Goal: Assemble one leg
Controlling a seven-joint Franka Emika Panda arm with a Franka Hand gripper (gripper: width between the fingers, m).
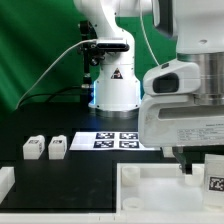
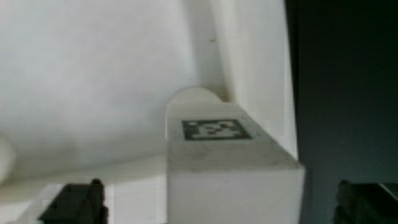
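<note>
Leg (image 2: 228, 168), a small white post with a black-and-white square tag (image 2: 215, 130) on one side face, lies between my jaws in the wrist view. The jaws are spread wide and hold nothing. One dark fingertip (image 2: 71, 203) shows on one side of the post and its twin (image 2: 366, 202) on the other, each clear of the plastic and not touching it. The tapered end of the post points into a corner formed by pale white walls (image 2: 107, 80); whether it is seated there or only resting against them I cannot tell.

In the exterior view the same leg (image 1: 213, 176) stands at the lower right of the frame, its tag facing the camera, just beside the dark finger (image 1: 184, 158) that hangs from my bulky white hand. It sits over the large white tray-like body (image 1: 150, 192), which fills the bottom of the frame.

Two more legs (image 1: 33, 147) (image 1: 57, 148) sit side by side on the black surface (image 1: 70, 172) at the middle left, well apart from my jaws. The marker board (image 1: 115, 140) lies flat between them and my hand, in front of the arm's white base (image 1: 113, 85). A further white part (image 1: 5, 181) is cut off by the frame's lower left edge.
</note>
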